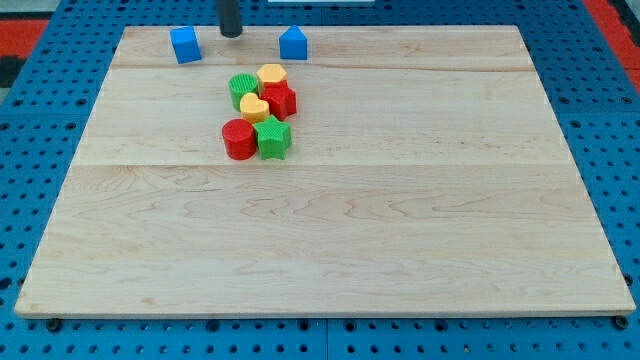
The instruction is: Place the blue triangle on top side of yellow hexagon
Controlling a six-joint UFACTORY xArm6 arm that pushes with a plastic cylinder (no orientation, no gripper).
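The blue triangle-like block (293, 43) stands near the view's top, right of my tip (231, 33). The yellow hexagon (272, 76) sits at the top of a cluster in the upper middle of the board, below and slightly left of the blue triangle, a small gap apart. My tip is at the board's top edge, between the blue triangle and a blue cube (185, 44) to its left, touching neither.
The cluster also holds a green cylinder (243, 88), a red star (280, 99), a yellow heart (254, 108), a red cylinder (239, 138) and a green star (273, 138). The wooden board (330, 230) lies on a blue pegboard.
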